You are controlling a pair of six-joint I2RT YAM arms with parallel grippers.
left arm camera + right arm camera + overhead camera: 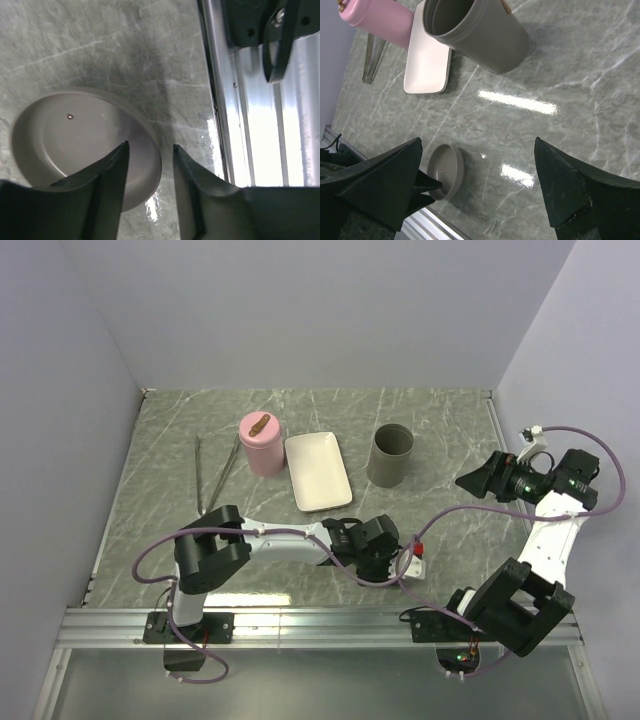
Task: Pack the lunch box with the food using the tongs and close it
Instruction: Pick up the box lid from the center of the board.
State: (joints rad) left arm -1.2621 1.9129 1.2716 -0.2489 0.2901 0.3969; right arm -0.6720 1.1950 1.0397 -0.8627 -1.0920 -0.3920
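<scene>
Left claw: the left gripper point(150, 162) is low over the table point(450, 420), close to the near edge. Its jaws are partly apart and nothing is seen clamped.
Left claw contact: one finger point(107, 185) lies over the grey round lid point(65, 140) and the other is outside it, so the lid's rim sits in the gap. Whether either finger touches the rim cannot be told.
Right claw: the right gripper point(477, 145) is spread wide and holds nothing. It hangs above the right side of the table, apart from everything.
Lid: shallow, hollow side up, flat on the table just beside the metal rail point(250, 125) along the near edge.
Food: a reddish-brown meat strip point(258, 425) lies on top of the pink container point(263, 452), toward the far left of the table.
Tongs: the tongs point(213, 472) are slim, silver-grey and lie flat between the pink container and the left edge, untouched.
Other ware: a white tray point(318, 472) is just right of the pink container. A grey cup-shaped container point(390, 456) stands upright, mouth up, right of the tray.
Open room: bare marble lies between the lid and the tray, and along the right edge.
</scene>
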